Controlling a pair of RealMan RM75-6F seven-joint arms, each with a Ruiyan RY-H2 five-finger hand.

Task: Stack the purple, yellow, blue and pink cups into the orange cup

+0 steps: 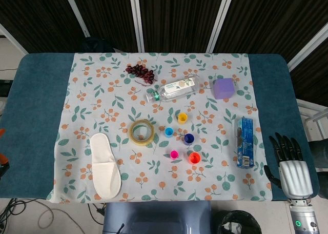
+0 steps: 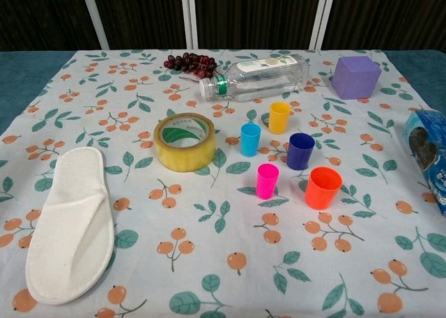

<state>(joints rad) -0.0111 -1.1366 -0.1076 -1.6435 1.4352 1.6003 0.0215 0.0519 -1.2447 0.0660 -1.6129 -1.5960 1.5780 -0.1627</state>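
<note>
Nothing had been stacked at this moment: all five cups stood upright and apart from one another on the floral tablecloth [image 1: 102,85], in a loose cluster right of the desk's centre and toward its near edge. The orange cup [image 2: 323,187] was empty and stood nearest the front edge, with the pink cup [image 2: 267,180] just beside it on the left. The purple cup [image 2: 300,150] stood behind the orange one, the blue cup [image 2: 250,139] further left, and the yellow cup [image 2: 279,117] at the back of the group, near the lying water bottle [image 2: 258,76]. So, by my judgement, the whole task remained: four cups still to go into the orange one. The right hand [image 1: 292,164] hovered off the cloth above the desk's near right corner, level, fingers spread and holding nothing, well apart from the cups. The left hand only just showed at the left edge of the head view. Elsewhere on the cloth lay a tape roll [image 2: 184,141], a white slipper [image 2: 68,220], a purple cube [image 2: 355,77], grapes [image 2: 191,63] and a blue packet [image 1: 244,141].
</note>
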